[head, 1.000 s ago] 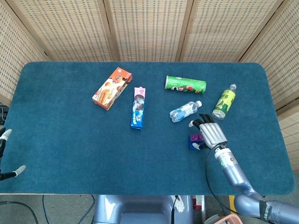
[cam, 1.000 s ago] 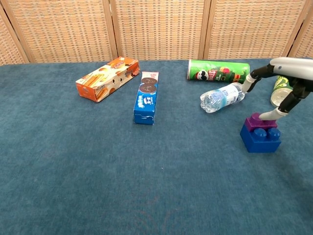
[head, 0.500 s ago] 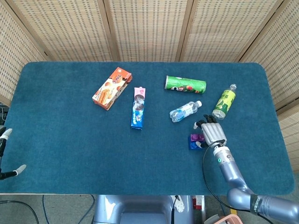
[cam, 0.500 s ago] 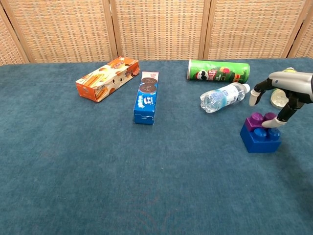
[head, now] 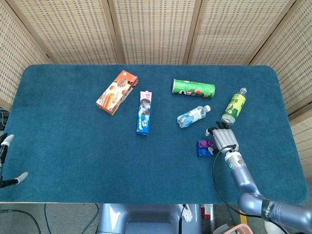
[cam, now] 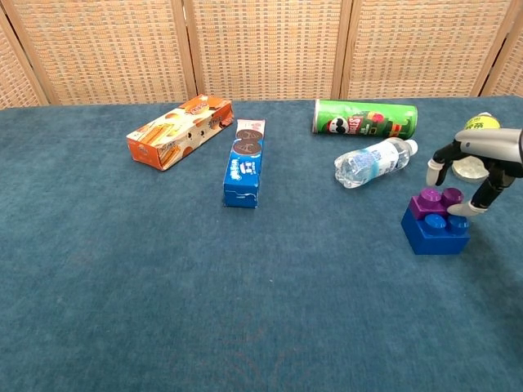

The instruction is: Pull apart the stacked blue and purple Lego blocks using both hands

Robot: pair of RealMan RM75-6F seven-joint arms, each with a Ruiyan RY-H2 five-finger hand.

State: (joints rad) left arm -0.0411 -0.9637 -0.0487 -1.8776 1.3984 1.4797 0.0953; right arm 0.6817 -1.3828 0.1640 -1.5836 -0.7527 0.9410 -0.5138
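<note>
The purple Lego block (cam: pixel 433 201) sits stacked on the larger blue block (cam: pixel 434 234) at the table's right; the pair also shows as a small stack (head: pixel 204 147) in the head view. My right hand (cam: pixel 484 162) hovers just right of the stack with fingers spread and curved down. Its thumb tip (cam: pixel 468 209) touches the stack's right side, beside the purple block, and it grips nothing. From above, that right hand (head: pixel 224 139) lies beside the stack. Only the fingertips of my left hand (head: pixel 6 161) show at the far left edge, apart and empty.
A water bottle (cam: pixel 372 162) lies just behind the stack, with a green chip can (cam: pixel 365 118) beyond it. A green drink bottle (head: pixel 234 107) lies behind my right hand. A blue cookie pack (cam: pixel 244 163) and an orange box (cam: pixel 179 131) lie at centre left.
My right hand has slid to the right off the purple block, uncovering its studs; the fingers have lowered. The stacked blocks have not moved. The left hand stays put.
</note>
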